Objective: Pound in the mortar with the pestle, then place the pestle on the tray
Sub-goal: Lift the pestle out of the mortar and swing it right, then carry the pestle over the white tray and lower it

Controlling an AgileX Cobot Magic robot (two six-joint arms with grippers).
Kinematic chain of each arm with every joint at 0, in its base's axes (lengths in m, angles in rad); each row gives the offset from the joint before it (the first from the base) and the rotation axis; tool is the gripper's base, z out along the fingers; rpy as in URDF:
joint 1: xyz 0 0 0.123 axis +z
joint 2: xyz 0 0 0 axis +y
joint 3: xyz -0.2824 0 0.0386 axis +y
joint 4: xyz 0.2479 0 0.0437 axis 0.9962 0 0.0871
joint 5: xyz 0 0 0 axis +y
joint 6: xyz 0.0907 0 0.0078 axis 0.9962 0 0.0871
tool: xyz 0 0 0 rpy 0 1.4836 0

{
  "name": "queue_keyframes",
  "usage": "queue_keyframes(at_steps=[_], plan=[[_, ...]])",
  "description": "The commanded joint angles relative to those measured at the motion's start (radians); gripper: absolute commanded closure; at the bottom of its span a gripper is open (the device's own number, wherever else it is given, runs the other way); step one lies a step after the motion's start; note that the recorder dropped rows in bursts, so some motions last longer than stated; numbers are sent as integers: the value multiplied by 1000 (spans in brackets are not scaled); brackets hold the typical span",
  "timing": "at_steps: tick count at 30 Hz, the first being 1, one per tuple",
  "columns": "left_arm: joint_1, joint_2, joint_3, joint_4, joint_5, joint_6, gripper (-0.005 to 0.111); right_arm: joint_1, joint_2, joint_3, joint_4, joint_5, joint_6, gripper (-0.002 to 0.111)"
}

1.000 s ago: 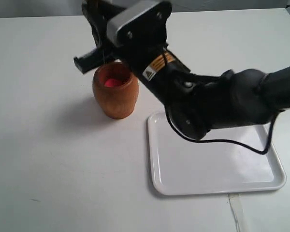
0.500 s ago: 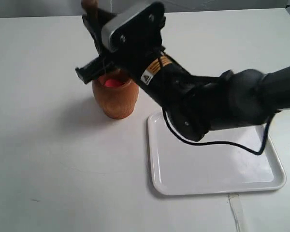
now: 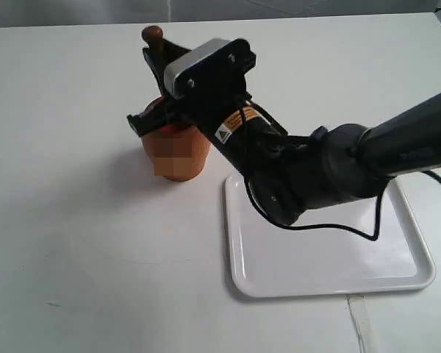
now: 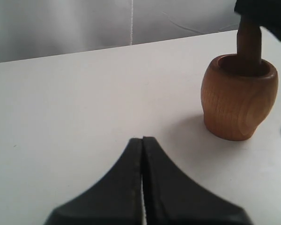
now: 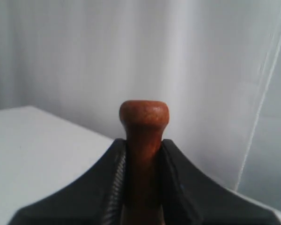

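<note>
In the mortar (image 4: 239, 105) the pestle (image 4: 249, 42) stands upright, pinched firmly by the right gripper (image 5: 144, 150); pounding seems underway; setting it on the tray (image 3: 323, 268) is not yet done.

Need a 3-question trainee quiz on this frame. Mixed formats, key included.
1. True or false: the pestle lies on the tray.
2. The left gripper is: A) open; B) shut on the pestle; C) shut, holding nothing.
3. Fill in: the right gripper holds the pestle with its lower end inside the ____.

Key: 1 false; 2 C; 3 mortar.
</note>
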Motion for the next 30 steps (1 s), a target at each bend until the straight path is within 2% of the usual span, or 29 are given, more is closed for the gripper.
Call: queue_keyframes(at_steps=[1, 5, 8, 12, 15, 19, 23, 26, 28, 29, 30], plan=[[-8, -1, 1, -7, -3, -8, 107, 0, -188, 3, -7, 30, -88, 108], [-8, -1, 1, -7, -3, -8, 107, 0, -387, 3, 3, 329, -268, 108], [-8, -1, 1, -7, -3, -8, 107, 0, -514, 3, 93, 564, -410, 108], [-8, -1, 1, -7, -3, -8, 107, 0, -636, 3, 363, 862, -712, 108], [-8, -1, 1, -7, -3, -8, 107, 0, -672, 4, 602, 984, -937, 108], [-8, -1, 1, -7, -3, -8, 107, 0, -663, 16, 814, 998, -1062, 108], [-8, -1, 1, -7, -3, -8, 107, 0, -650, 78, 842, 958, -1075, 108], [-8, -1, 1, -7, -3, -8, 107, 0, -646, 151, 866, 856, -1120, 108], [-8, -1, 1, -7, -3, -8, 107, 0, -646, 206, 1043, 701, -1264, 108], [-8, -1, 1, -7, -3, -8, 107, 0, -646, 225, 1221, 615, -1398, 108], [-8, -1, 1, -7, -3, -8, 107, 0, -646, 230, 1307, 580, -1474, 108]])
